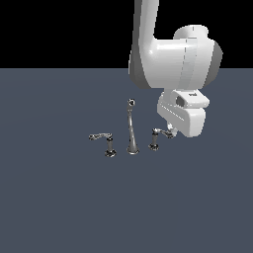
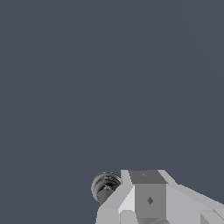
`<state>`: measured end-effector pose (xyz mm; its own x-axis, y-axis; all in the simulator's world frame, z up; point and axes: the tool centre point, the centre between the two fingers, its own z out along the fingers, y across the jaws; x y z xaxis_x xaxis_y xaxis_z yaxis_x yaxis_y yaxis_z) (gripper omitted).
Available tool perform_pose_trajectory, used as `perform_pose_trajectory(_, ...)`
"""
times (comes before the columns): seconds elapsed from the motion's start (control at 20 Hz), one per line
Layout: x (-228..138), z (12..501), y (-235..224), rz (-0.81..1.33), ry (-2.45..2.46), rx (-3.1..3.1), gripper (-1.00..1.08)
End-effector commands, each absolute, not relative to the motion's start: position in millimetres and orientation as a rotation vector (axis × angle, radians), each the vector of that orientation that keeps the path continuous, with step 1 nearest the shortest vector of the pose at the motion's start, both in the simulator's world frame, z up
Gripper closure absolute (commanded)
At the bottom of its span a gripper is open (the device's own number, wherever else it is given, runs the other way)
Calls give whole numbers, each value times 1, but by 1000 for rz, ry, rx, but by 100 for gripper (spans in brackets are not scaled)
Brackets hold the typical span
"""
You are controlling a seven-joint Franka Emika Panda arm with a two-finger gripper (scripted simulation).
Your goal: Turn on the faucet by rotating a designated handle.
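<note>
1. A small chrome faucet (image 1: 132, 129) stands on a flat grey-blue floor (image 1: 59, 197), roughly in the middle of the scene.
2. Its tall tapered spout (image 1: 132, 133) rises upright and ends in a ball-like tip.
3. On the exterior view's left of the spout sits the longer handle (image 1: 103, 140), its wavy lever pointing away from the spout.
4. On the exterior view's right sits the handle (image 1: 157, 137), a shorter lever on a short post, just beside the spout.
5. The white arm (image 1: 168, 59) comes down from above, and its gripper (image 1: 173, 132) hangs at the outer end of that shorter lever, seemingly touching it.
6. From the wrist view, a round chrome piece (image 2: 105, 186) shows right beside the grey finger (image 2: 146, 197).
7. I cannot tell whether the jaws are open or closed; the hand's body hides them.
</note>
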<state>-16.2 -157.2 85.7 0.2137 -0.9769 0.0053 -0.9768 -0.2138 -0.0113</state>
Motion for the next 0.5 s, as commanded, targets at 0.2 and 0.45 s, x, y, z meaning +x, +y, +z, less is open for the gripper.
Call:
perform_pose_trajectory(0.2,-31,86,-156,-8,1975,-2441,108)
perform_pose_trajectory(0.45,-43,86,-140,-5,1974,-2442,108)
